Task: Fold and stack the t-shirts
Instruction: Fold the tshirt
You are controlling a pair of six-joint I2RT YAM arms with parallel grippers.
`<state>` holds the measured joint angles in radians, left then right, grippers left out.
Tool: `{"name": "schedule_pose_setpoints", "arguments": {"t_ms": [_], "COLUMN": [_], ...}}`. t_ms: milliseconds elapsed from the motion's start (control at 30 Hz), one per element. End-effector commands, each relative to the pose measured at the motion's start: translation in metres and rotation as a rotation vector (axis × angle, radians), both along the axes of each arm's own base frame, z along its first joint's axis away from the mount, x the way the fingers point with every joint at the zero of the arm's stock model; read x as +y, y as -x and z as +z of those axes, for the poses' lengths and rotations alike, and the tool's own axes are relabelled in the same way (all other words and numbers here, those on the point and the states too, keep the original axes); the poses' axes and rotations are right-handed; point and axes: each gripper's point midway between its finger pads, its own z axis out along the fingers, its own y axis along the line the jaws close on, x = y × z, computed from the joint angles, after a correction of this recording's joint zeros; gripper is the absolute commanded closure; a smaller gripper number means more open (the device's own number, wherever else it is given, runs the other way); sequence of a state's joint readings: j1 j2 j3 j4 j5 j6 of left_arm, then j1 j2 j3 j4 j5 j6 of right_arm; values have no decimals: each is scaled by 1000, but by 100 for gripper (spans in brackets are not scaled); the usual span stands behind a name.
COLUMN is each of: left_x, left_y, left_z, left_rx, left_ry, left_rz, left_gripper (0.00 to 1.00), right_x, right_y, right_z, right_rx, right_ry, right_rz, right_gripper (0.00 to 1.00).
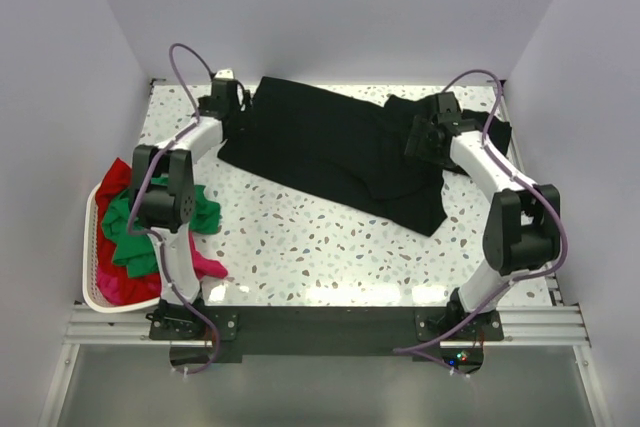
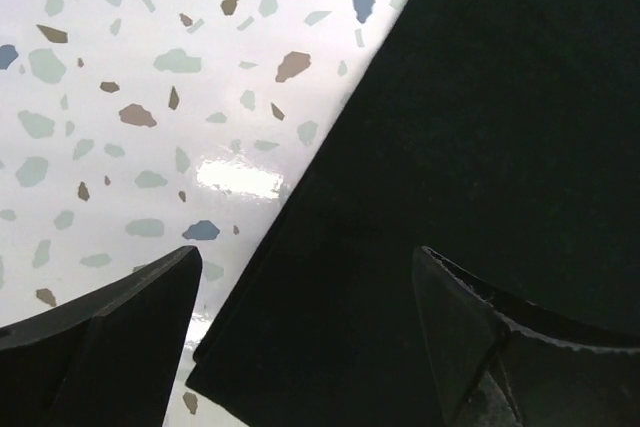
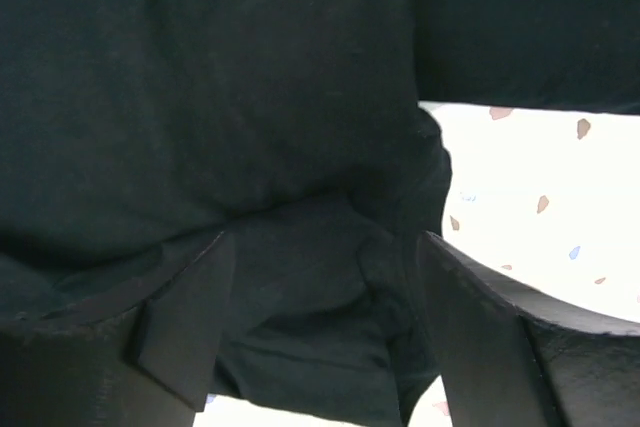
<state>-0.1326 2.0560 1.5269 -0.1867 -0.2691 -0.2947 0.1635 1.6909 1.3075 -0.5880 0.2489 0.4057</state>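
A black t-shirt [image 1: 340, 152] lies spread across the far half of the speckled table [image 1: 320, 257]. My left gripper [image 1: 228, 107] is open over its left end, by the near left corner; in the left wrist view the shirt's corner [image 2: 420, 197] lies between the open fingers [image 2: 110, 337]. My right gripper [image 1: 420, 137] is open over the shirt's right part near a sleeve; in the right wrist view bunched black cloth [image 3: 300, 247] lies between the fingers [image 3: 190, 317]. Green [image 1: 135, 222], red [image 1: 118, 175] and magenta [image 1: 205, 265] shirts are piled at the left.
A white plastic basket [image 1: 92, 292] at the table's left edge holds the coloured shirts, which spill onto the table. White walls close in on the left, back and right. A metal rail [image 1: 320, 322] runs along the near edge by the arm bases.
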Motion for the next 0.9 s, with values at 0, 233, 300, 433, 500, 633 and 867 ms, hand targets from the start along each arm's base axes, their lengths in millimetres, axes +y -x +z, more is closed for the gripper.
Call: {"name": "schedule_pose_setpoints", "arguments": {"t_ms": [0,233,300,433,500,633,867], "left_x": [-23,-43,-46,-55,-54,-49,-42], "left_y": [6,38,48,55,56,54,44], "left_z": [24,5,-3,-4,-11,-33,-43], "left_rx": [-108,-109,-114,-134,-126,-67,-37], "left_ry": [47,134,154,200,201,171,151], "left_rz": [-55,-112,-117,-144,-136,-115,-97], "left_gripper": [8,6,6,5,5,4,4], "right_x": [6,3,2,8,8,10,17], "right_y": [7,75,96,124,135,146,150], "right_z": [25,4,-4,-16,-27,-45,-66], "right_rx": [-69,-23,-9,8,25,79,139], "right_ry": [-44,-80,-94,-140,-151,-162,-189], "right_rz": [32,48,53,74,73,83,106], "right_gripper": [21,21,22,25,29,36,46]}}
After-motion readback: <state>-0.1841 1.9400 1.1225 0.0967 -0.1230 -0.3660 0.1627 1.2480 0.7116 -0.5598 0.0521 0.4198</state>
